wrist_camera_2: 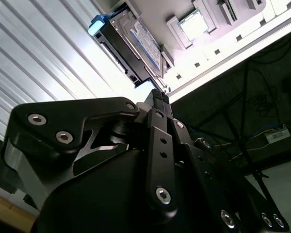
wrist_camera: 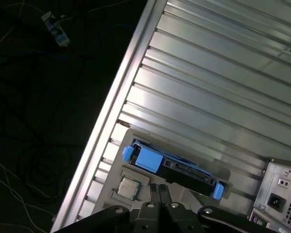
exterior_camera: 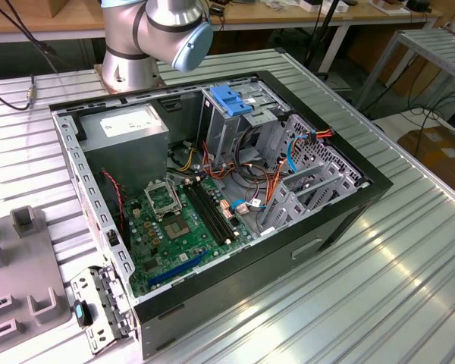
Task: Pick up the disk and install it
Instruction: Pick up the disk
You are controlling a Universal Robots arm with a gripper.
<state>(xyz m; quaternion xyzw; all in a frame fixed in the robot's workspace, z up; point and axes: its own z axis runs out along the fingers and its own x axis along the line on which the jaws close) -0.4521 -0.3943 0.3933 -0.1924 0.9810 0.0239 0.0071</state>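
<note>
**Desk:** Where is the disk?

**Operator:** I see the disk [wrist_camera: 177, 168] standing on its long edge in a grey holder plate [wrist_camera_2: 155, 12], blue tabs at both ends. The plate lies on the ribbed aluminium table [wrist_camera: 223, 73], close to the table's edge.

**Desk:** And the pincer?

**Operator:** In both wrist views my gripper [wrist_camera_2: 158, 93] hangs near the disk but apart from it. Its fingers are pressed together with nothing between them.

**Desk:** Anything crowding it?

**Operator:** A processor chip [wrist_camera: 129, 187] sits in the plate just beside the disk, on my fingers' side. A grey box with a power socket [wrist_camera: 281, 194] stands near one end.

**Desk:** The case?

**Operator:** In the exterior view the open computer case [exterior_camera: 349, 220] shows a blue-topped metal cage [exterior_camera: 231, 98]. A tangle of cables [exterior_camera: 258, 171] lies beside the cage, and the motherboard [exterior_camera: 182, 220] is below.
</note>
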